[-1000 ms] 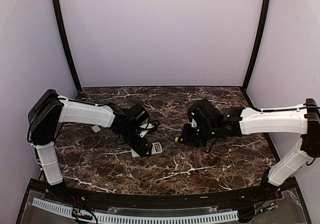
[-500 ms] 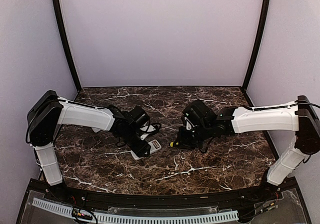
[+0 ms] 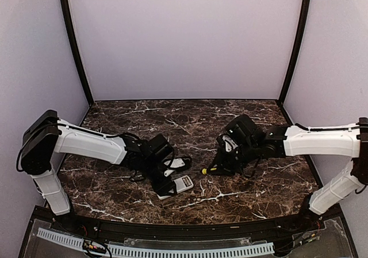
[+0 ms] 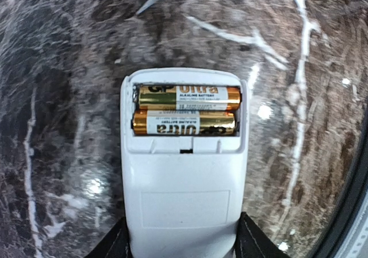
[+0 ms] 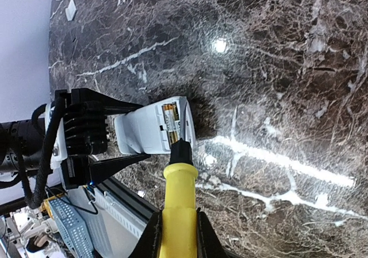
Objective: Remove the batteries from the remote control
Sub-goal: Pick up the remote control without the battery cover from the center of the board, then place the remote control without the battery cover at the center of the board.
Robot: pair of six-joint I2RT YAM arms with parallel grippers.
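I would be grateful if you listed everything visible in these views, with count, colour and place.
remote control: one, white, back face up, battery bay open, clamped at its lower end.
batteries: two, copper-gold and black, side by side in the bay.
screwdriver: one, yellow handle, dark shaft, tip beyond the remote's bay end.
cover: one, small, flat, white, lying on the table away from the remote.
table: one, dark brown marble with white veins.
walls: pale lilac, on three sides.
left gripper: one, black, shut on the remote control.
right gripper: one, black, shut on the screwdriver handle.
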